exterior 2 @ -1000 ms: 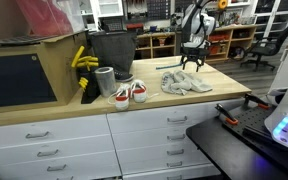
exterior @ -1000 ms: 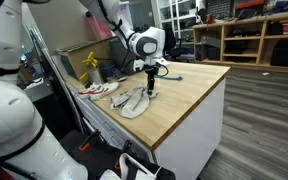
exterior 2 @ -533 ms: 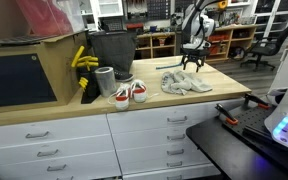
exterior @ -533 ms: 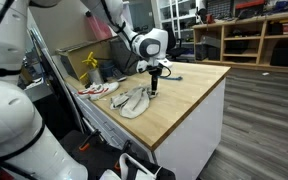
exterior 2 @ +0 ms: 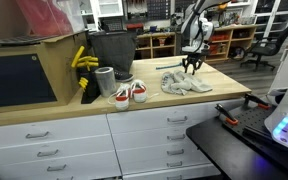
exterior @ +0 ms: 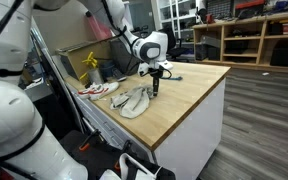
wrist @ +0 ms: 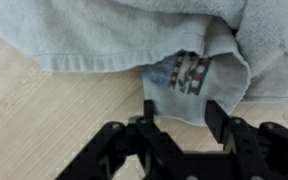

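Exterior, fingers: fingers pointing down over the towel, at its end away from the shoes.
Exterior, towel: crumpled on the worktop, long axis running roughly from the shoes toward the fingers.
Exterior, arm: only 1, fingers above the rear edge of the towel, mid-worktop.
Wrist, fingers: fingers partly spread, astride a folded hem, no pinch visible.
Wrist, towel: bulk lying beyond the fingertips, hem crossing the gap.
Wrist, writing: sewn tag between the fingers, dark marks too blurred to read.
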`<act>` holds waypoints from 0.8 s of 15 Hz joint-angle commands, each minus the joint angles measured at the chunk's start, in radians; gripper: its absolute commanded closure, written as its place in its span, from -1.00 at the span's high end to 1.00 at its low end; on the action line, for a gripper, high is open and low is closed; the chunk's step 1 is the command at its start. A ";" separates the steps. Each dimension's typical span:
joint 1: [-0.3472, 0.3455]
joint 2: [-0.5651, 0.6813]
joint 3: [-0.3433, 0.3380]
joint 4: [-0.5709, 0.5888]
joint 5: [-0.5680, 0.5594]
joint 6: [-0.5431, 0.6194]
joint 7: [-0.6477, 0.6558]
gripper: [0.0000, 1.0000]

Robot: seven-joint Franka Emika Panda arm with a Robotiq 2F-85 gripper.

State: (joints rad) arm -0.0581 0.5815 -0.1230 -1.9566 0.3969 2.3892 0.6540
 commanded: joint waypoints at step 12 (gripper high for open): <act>-0.078 -0.106 0.038 -0.111 0.078 0.106 -0.174 -0.99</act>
State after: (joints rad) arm -0.0941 0.5521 -0.1124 -1.9870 0.4237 2.4674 0.5689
